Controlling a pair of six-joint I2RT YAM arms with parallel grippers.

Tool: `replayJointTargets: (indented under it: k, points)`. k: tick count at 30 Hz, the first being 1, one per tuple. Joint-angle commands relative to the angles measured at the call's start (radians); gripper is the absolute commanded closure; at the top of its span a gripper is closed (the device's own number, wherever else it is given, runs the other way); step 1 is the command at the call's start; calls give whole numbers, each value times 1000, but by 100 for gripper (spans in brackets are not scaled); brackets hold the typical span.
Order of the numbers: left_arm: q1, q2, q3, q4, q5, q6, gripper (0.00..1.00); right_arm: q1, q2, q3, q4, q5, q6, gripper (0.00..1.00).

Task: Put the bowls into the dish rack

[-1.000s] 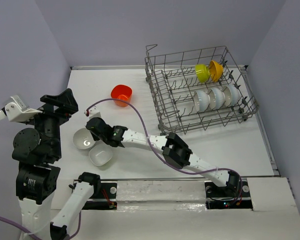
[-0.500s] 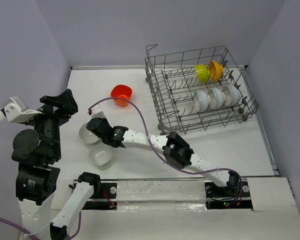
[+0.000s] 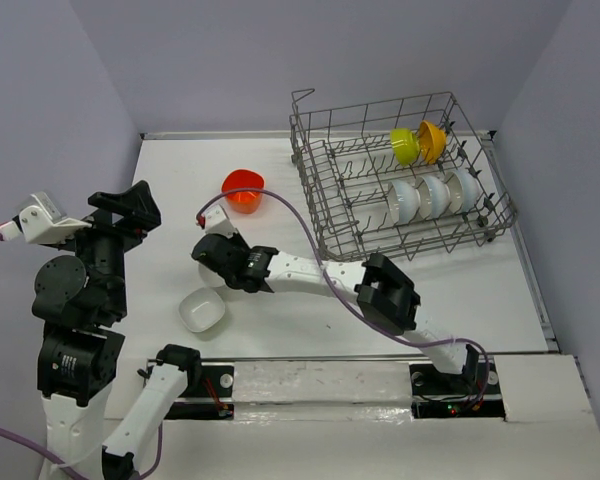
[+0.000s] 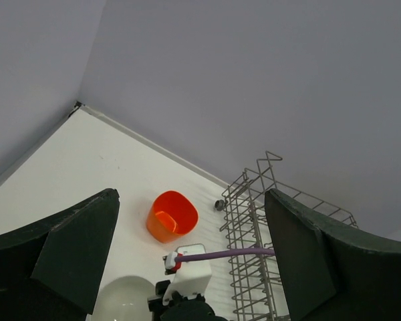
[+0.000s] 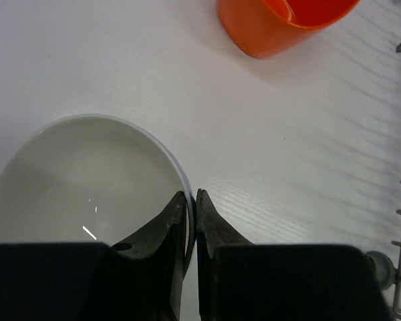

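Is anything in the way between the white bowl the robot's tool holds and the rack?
Nothing visible stands between the held white bowl and the dish rack; the red-orange bowl sits off to the far side.

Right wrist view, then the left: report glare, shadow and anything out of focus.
Right wrist view: a bright glint sits inside the white bowl; the right gripper, pinched on its rim, is dark and soft-edged; the red-orange bowl is cropped at the top. Left wrist view: the open left gripper is dark blurred slabs; lighting even, shadows faint.
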State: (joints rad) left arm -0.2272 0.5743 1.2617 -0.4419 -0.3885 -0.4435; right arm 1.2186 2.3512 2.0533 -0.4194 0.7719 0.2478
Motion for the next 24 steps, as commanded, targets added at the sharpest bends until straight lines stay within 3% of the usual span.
replayJointTargets:
  k: [1, 15, 20, 24]
  points:
    - [5, -10, -13, 63, 17, -3, 1, 2, -122, -73, -35, 38, 56, 90]
    - [5, -19, -24, 58, 19, -3, 1, -16, -93, -148, -156, -143, 151, 89]
    - [5, -16, -22, 61, 19, -1, 1, -25, -96, -177, -154, -187, 174, 79]
    - [5, -14, -30, 69, 23, -3, 1, -44, -101, -193, -156, -209, 179, 78]
